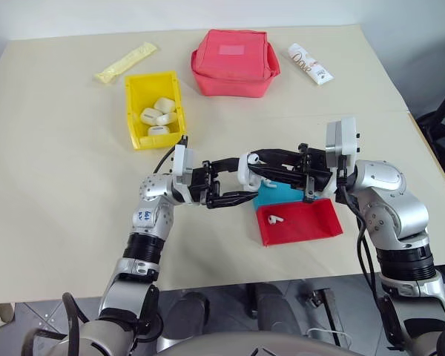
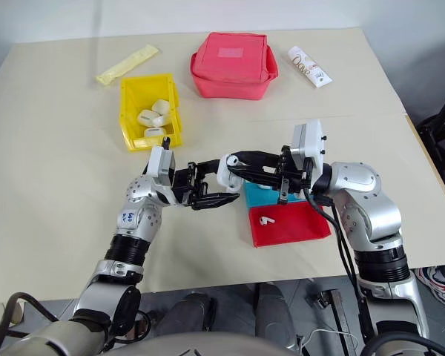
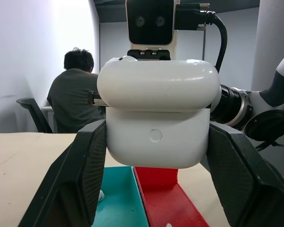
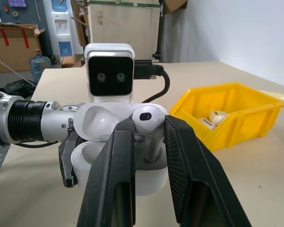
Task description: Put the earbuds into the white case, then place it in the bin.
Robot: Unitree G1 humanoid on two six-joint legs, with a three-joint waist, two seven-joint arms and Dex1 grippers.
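My left gripper [image 1: 246, 178] is shut on the white case [image 1: 248, 169], holding it above the table with its lid open. My right gripper [image 1: 258, 159] reaches in from the other side and is shut on one of the earbuds [image 4: 146, 118]. That earbud stands stem-down in the open white case [image 4: 85, 156]. Another earbud [image 1: 274, 219] lies in the red half of the tray [image 1: 311, 222] just below the hands. The yellow bin [image 1: 137, 93] stands at the back left with several white cases [image 1: 157, 115] inside.
A red fabric pouch [image 1: 233, 61] sits at the back centre, with a yellow packet [image 1: 126, 63] to its left and a white tube [image 1: 310, 63] to its right. The tray's teal half [image 1: 271, 196] lies under the grippers. A seated person [image 3: 78, 94] is beyond the table.
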